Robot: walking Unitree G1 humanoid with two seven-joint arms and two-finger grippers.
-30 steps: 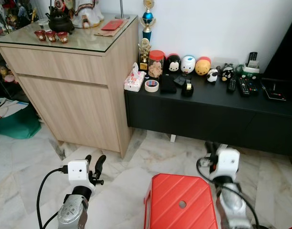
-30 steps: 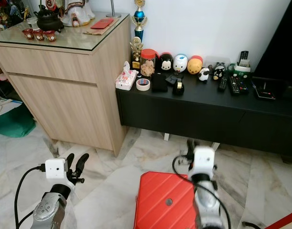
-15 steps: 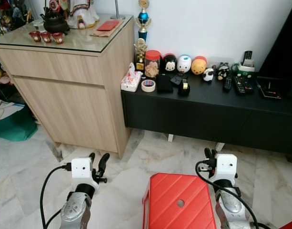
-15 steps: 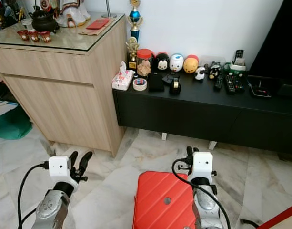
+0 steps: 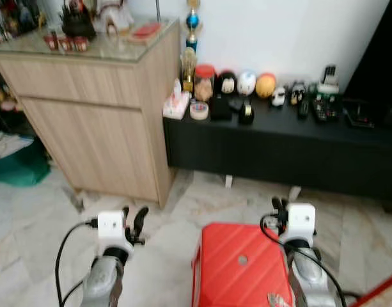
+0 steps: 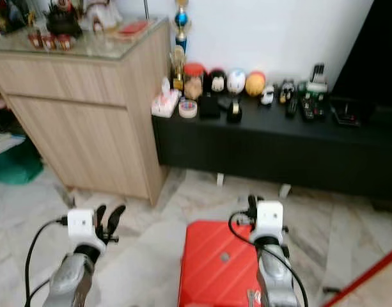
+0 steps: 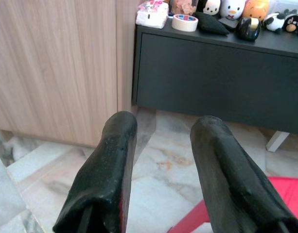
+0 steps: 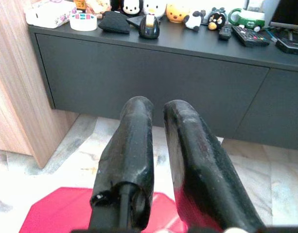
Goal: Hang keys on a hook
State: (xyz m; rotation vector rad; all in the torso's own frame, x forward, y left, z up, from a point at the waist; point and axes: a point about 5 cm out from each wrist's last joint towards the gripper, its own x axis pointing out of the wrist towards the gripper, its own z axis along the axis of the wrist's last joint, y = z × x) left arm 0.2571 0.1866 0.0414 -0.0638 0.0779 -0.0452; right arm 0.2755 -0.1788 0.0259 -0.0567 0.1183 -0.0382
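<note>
My left gripper hangs low over the marble floor with its two black fingers spread open and nothing between them. My right gripper is held above the far edge of a red plastic stool; its fingers sit almost together with nothing in them. A small pale object lies on the stool's near edge, too blurred to identify. Both grippers point toward the black low console.
A tall wooden cabinet with a glass top stands to the left of the console. On the console are a tissue box, a tape roll, round toy figures and remotes. A green bag lies far left.
The head view has shifted slightly and turned blurred, and more of the red stool's near edge shows. Both arms keep the same pose.
</note>
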